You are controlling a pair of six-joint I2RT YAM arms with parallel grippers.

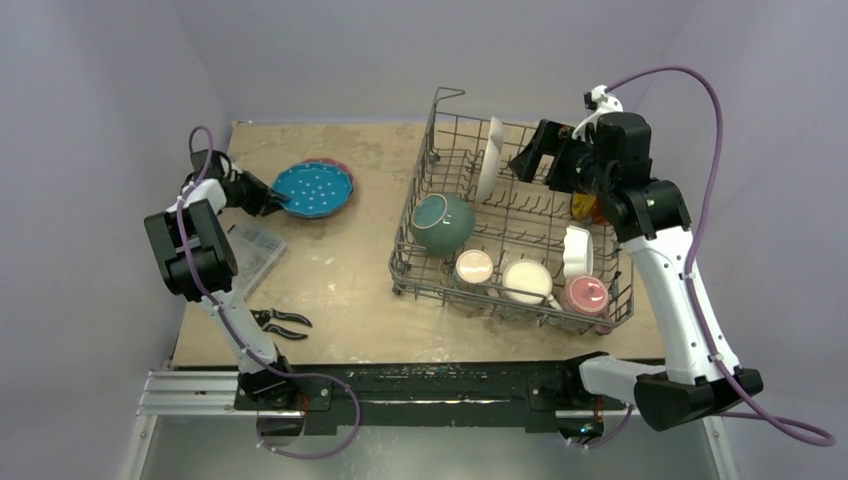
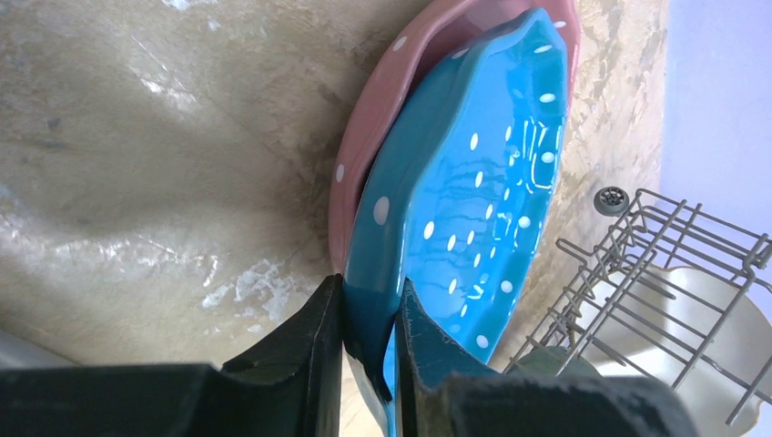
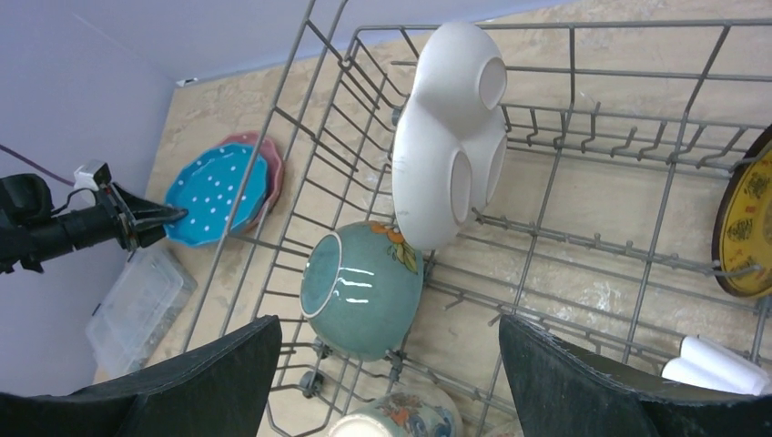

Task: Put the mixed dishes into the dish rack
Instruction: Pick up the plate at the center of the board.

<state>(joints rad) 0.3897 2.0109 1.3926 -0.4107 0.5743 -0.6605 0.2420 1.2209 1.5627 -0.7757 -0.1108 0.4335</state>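
Left to load: blue plate (image 1: 313,189) atop pink plate (image 2: 382,109), nr table's (image 1: 340,300) far-left corner, rim pinched by left gripper (image 1: 283,203). Done, in dish rack (image 1: 412,200) at table's right: teal bowl (image 1: 443,222), mugs (image 1: 473,268), white plates (image 1: 488,158). Over it, right gripper (image 1: 528,160) hangs spread.

top: overhead; left: near blue plate (image 2: 473,209); right: over dish rack (image 3: 637,24); plate shared

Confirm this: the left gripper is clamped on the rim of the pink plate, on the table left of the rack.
Wrong plate. The left gripper is clamped on the rim of the blue plate, which lies on the pink plate, on the table left of the rack. The left wrist view shows it.
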